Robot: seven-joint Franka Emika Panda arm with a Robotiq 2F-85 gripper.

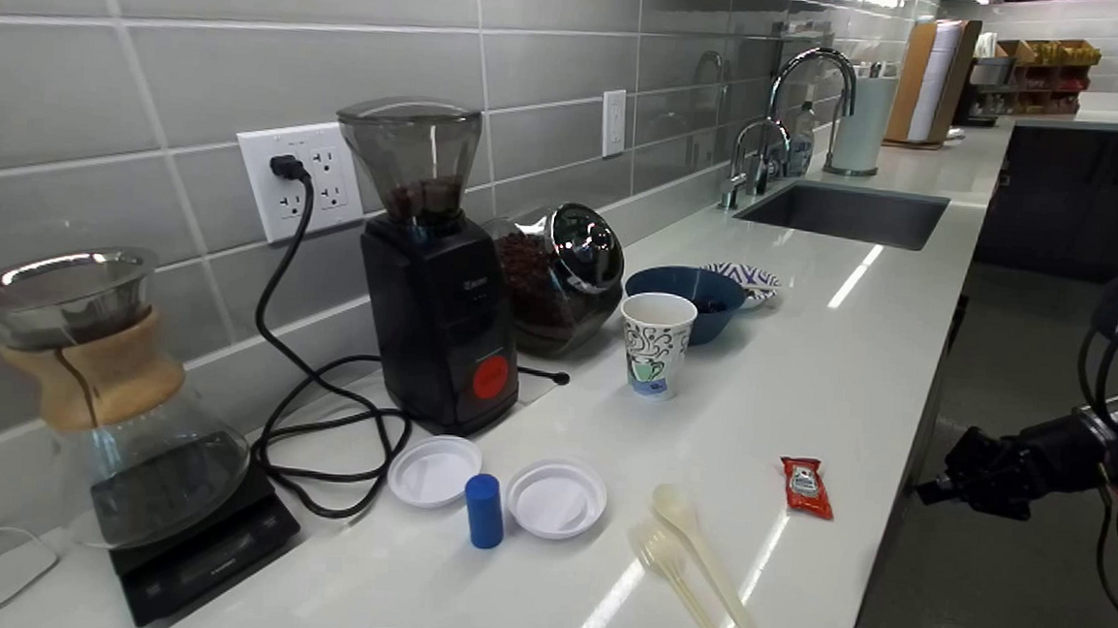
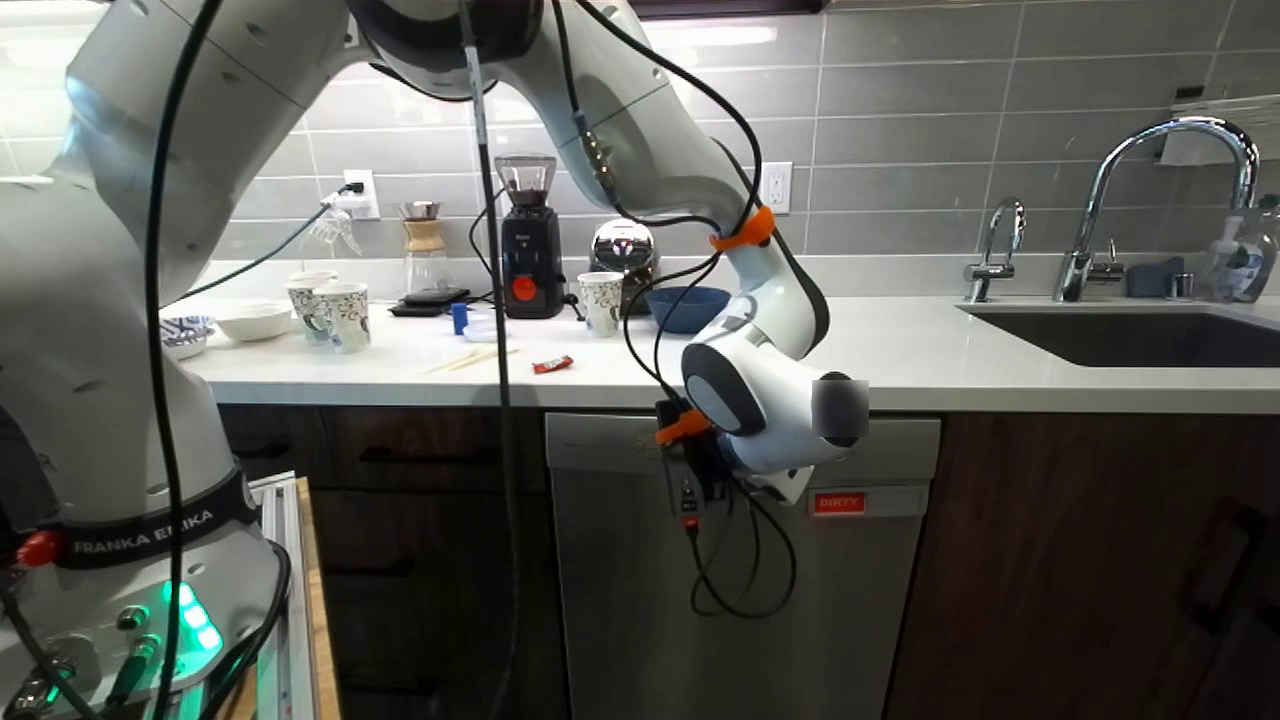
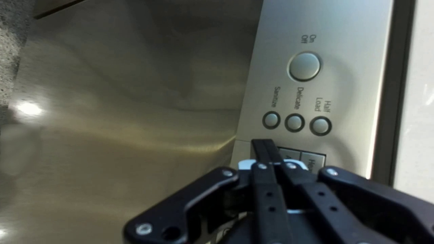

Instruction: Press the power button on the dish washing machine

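The dishwasher (image 2: 630, 620) is a steel front under the counter in an exterior view; a red DIRTY label (image 2: 839, 503) is on it. In the wrist view its control panel (image 3: 342, 91) shows a large round silver button (image 3: 304, 66) labelled On Off. Several smaller round buttons (image 3: 294, 122) lie between it and my gripper. My gripper (image 3: 263, 140) is shut with its fingertips together and nothing between them. The tips overlap rectangular keys (image 3: 312, 161); I cannot tell if they touch. In an exterior view the gripper (image 1: 936, 491) points toward the counter's front edge. The power button is uncovered.
The white counter (image 2: 900, 345) overhangs the dishwasher. On it are a coffee grinder (image 1: 437, 316), a paper cup (image 1: 654, 354), a blue bowl (image 1: 715, 294), a red packet (image 1: 807, 487) and plastic cutlery (image 1: 690, 555). Cables (image 2: 750, 590) hang from my wrist.
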